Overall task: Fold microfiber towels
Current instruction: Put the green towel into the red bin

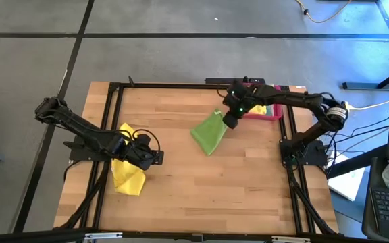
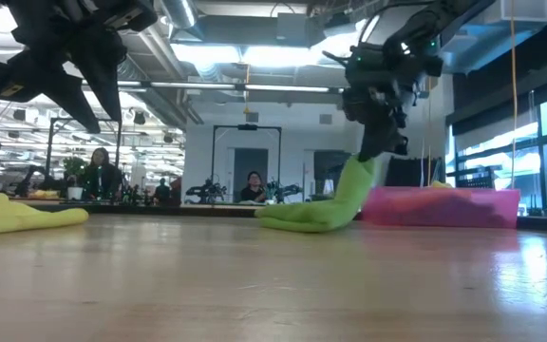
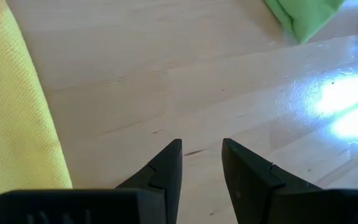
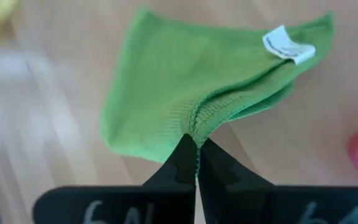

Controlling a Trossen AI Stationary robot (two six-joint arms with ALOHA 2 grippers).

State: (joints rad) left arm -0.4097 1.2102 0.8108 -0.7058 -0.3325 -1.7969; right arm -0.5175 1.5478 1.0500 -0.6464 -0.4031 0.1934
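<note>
Green towel, crumpled with white tag, hangs pinched by right tool; left tool spread.

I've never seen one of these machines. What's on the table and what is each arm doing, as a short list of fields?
Surface: wooden table
Green towel: bright green towel near the table's middle, one edge lifted, the rest trailing on the wood
Right gripper: right gripper shut on the green towel's hem
Yellow towel: yellow towel lying crumpled on the left side
Left gripper: left gripper open, holding nothing, beside the yellow towel
Tray: pink tray at the far right edge
</note>
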